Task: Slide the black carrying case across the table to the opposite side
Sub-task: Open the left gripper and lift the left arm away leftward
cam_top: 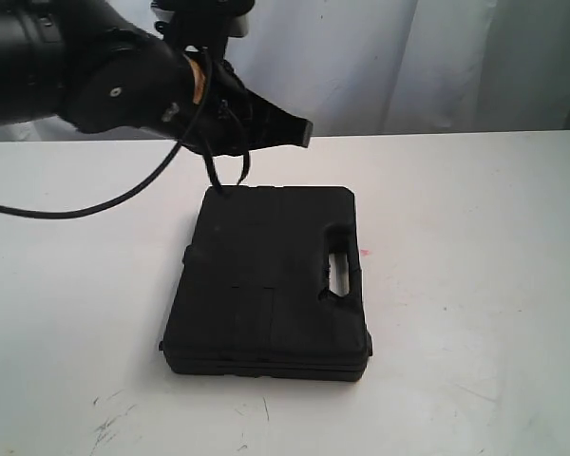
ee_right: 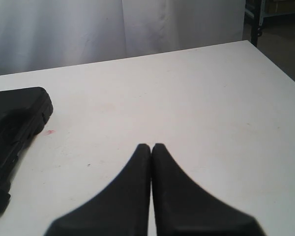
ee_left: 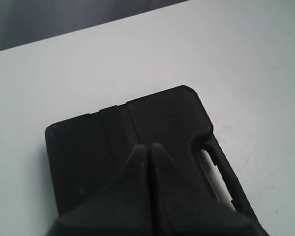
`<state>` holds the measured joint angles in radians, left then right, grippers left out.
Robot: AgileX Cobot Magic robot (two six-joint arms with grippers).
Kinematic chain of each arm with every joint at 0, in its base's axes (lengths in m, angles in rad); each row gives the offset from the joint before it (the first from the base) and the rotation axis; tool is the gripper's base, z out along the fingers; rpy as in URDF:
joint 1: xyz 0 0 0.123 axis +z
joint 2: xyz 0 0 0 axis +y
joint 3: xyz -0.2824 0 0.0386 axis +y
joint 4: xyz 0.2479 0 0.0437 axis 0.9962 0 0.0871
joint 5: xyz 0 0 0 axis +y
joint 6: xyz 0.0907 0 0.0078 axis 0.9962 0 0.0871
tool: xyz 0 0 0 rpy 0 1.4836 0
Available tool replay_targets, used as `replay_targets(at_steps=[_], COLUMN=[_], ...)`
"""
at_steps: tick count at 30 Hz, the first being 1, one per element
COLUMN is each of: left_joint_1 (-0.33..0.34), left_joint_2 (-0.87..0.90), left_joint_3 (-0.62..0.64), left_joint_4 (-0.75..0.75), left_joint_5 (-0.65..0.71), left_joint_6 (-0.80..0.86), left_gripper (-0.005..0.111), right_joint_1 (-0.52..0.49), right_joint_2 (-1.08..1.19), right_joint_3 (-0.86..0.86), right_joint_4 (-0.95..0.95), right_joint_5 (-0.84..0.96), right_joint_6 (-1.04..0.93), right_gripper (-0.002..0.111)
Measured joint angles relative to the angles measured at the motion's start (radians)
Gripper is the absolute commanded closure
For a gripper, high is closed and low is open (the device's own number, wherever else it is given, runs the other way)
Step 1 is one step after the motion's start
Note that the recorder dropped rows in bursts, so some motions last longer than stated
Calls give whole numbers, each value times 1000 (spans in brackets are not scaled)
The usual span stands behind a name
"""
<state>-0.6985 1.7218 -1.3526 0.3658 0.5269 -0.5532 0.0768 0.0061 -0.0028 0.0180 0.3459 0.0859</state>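
While its two fingers are pressed together on nothing, the left pincer (cam_top: 302, 131) hangs at the upper left of the exterior frame, just above the far edge of the black case (cam_top: 266, 285). It does not touch the lid. The case lies flat near the middle of the table (cam_top: 484, 247), with a pink spot (cam_top: 365, 253) just beside its handle. The slide looks finished, with the left pincer drawing away from the case. Only the left wrist view shows the fingers meeting over the lid. Only the right wrist view shows the right pincer (ee_right: 151, 146), likewise clenched and empty, above bare table near the case.
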Motion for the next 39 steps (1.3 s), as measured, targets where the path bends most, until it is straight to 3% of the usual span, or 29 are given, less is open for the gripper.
replay_targets(at_steps=[6,16,23,30,36,39], left_joint_1=[0,0,0,0,3,33], left_joint_2=[-157,-325,-361,-361,-372,-414], left_joint_3=[174,360,378,378,385,421], left_joint_4=[33,71,179,360,393,386], left_joint_5=[-50,-60,127,152,250,210], left_joint_6=[-54,-102,-108,-108,-108,-110], left_gripper=[107,107,107,107,107,107], right_joint_1=[0,0,0,0,0,0], right_joint_2=[0,0,0,0,0,0], right_joint_3=[0,0,0,0,0,0], right_joint_4=[0,0,0,0,2,2], right_joint_5=[0,0,0,0,0,0], right_joint_6=[0,0,0,0,0,0], right_gripper=[108,108,108,108,108,108])
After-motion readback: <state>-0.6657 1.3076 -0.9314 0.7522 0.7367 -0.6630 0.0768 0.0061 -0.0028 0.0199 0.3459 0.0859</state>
